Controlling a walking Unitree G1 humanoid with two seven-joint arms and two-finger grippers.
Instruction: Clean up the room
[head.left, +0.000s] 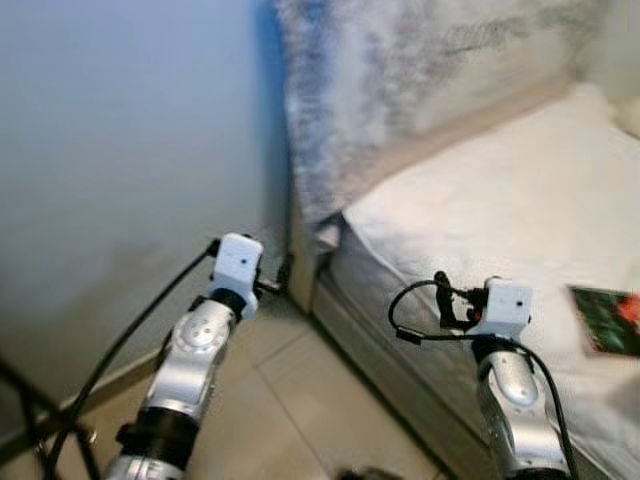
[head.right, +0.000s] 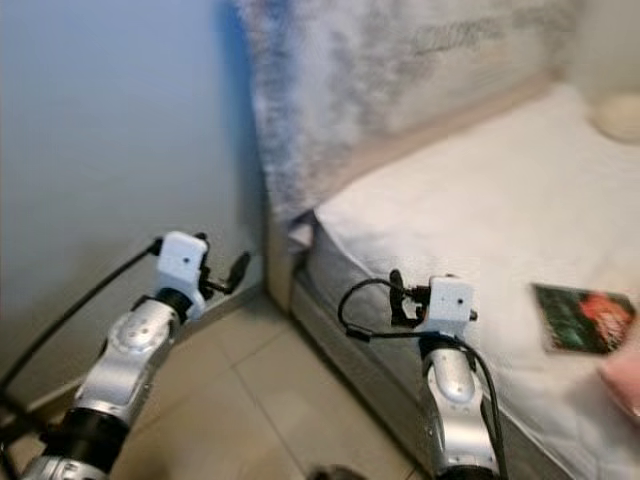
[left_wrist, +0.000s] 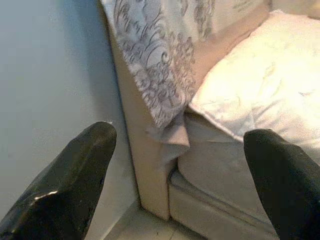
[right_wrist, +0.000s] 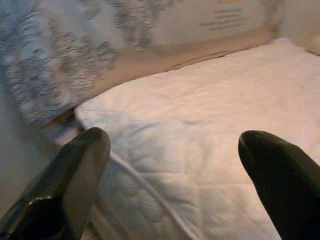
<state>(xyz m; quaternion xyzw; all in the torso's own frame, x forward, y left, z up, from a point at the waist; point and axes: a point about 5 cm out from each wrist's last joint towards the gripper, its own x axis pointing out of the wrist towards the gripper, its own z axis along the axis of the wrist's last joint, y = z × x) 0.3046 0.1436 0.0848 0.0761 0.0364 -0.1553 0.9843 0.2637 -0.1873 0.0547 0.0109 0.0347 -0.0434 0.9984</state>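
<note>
While both arms reach forward over the tiled floor (head.left: 300, 380), the robot faces the corner where a bed (head.left: 520, 200) meets a pale blue-grey wall (head.left: 120, 150). The head views are somewhat blurred.

The left tool (left_wrist: 180, 185) hangs in front of the wall near the bed's corner, its two black fingers (left_wrist: 75, 175) spread wide with nothing between them. Through the gap, the left wrist view shows a grey patterned cover (left_wrist: 155, 60) draped over the beige headboard (left_wrist: 145, 165), and the white quilted bedding (left_wrist: 260, 90) on the mattress.

The right tool (right_wrist: 175, 185) is held beside the edge of the mattress, its fingers (right_wrist: 280, 180) also parted wide and empty, aimed across the white bedding (right_wrist: 210, 115) toward the patterned cover (right_wrist: 55, 60).

A flat dark card or booklet (head.right: 582, 318) with green and red print lies on the bedding, to the right of the right arm and well apart from its tool. A pink item (head.right: 625, 385) sits just beside it at the frame's edge; what it is cannot be told. A rounded pale thing (head.right: 618, 115), perhaps a pillow, rests far up the bed. Black cables run along both silver forearms.
</note>
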